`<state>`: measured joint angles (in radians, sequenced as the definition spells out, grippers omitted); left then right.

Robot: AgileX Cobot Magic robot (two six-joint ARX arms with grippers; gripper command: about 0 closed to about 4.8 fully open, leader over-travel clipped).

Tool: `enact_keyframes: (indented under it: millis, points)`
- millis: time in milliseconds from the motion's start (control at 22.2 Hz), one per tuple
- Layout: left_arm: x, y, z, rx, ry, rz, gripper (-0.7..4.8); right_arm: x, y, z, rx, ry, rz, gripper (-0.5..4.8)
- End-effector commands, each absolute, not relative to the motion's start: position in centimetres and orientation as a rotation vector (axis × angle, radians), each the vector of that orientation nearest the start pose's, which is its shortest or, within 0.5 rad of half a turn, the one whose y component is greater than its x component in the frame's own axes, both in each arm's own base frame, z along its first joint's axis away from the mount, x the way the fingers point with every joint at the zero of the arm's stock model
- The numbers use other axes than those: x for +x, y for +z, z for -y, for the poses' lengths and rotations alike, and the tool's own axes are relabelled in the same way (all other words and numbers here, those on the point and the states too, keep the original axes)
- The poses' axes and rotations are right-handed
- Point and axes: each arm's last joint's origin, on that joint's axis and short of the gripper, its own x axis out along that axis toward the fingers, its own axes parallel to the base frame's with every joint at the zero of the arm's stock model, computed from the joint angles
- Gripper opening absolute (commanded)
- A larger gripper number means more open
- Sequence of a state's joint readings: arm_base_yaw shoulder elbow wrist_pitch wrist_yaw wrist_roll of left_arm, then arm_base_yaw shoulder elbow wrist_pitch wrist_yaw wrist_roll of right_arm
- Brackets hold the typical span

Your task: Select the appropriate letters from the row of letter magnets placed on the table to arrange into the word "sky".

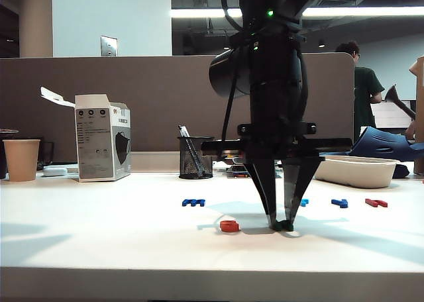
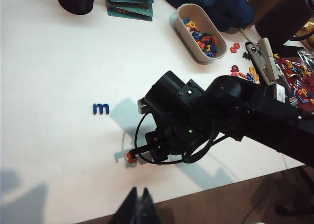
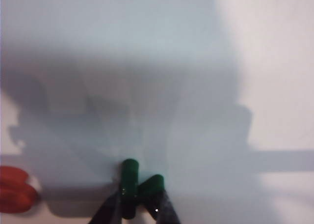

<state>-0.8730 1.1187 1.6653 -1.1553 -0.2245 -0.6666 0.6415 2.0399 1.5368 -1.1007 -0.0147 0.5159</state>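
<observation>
My right gripper [image 1: 281, 221] points straight down at the white table [image 1: 99, 236], shut on the dark green letter [image 1: 285, 226], which sits at or just above the surface. In the right wrist view the green letter [image 3: 131, 177] sticks out between the fingertips of the right gripper [image 3: 137, 205]. The orange-red letter [image 1: 229, 226] lies just to its left, also seen as the orange-red letter [image 3: 17, 190]. Behind lie the wide dark blue letter [image 1: 193, 202], a light blue one [image 1: 304, 202], a dark blue one [image 1: 340, 202] and a dark red one [image 1: 375, 202]. My left gripper [image 2: 141, 197] is shut and empty over the table's near edge.
A paper cup [image 1: 21, 159] and a white box [image 1: 103, 138] stand at the back left. A black mesh pen holder [image 1: 195, 157] is at the back centre. A white tray [image 1: 358, 170] of spare letters sits at the back right. A person stands behind the partition.
</observation>
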Motion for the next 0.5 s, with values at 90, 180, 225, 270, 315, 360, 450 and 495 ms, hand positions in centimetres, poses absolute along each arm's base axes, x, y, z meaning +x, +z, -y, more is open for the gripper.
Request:
enact_keyframes:
  millis: [90, 180, 225, 270, 315, 360, 450, 495]
  points:
    - [10.87, 46.61, 11.91, -0.310, -0.422, -0.692, -0.05, 29.94, 17.04, -22.96, -0.115, 0.087, -1.646, 0.53]
    - [10.87, 46.61, 11.91, -0.310, -0.422, -0.692, -0.05, 29.85, 17.03, -23.18, -0.117, 0.094, -1.640, 0.53]
    - [10.87, 46.61, 11.91, -0.310, -0.422, -0.692, -0.05, 29.88, 17.03, -23.29, -0.117, 0.098, -1.630, 0.53]
    - [10.87, 46.61, 11.91, -0.310, -0.422, -0.692, -0.05, 29.94, 17.03, -23.34, -0.113, 0.101, -1.624, 0.53]
    - [10.87, 46.61, 11.91, -0.310, -0.422, -0.692, -0.05, 30.01, 17.03, -23.39, -0.109, 0.105, -1.617, 0.53]
    - [10.87, 46.61, 11.91, -0.310, -0.422, -0.692, -0.05, 30.07, 17.03, -23.41, -0.106, 0.108, -1.612, 0.53]
    - [10.87, 46.61, 11.91, -0.310, -0.422, -0.692, -0.05, 30.22, 17.08, -23.53, -0.098, 0.116, -1.597, 0.53]
    - [10.87, 46.61, 11.91, -0.310, -0.422, -0.692, -0.05, 30.27, 17.08, -23.57, -0.095, 0.119, -1.591, 0.53]
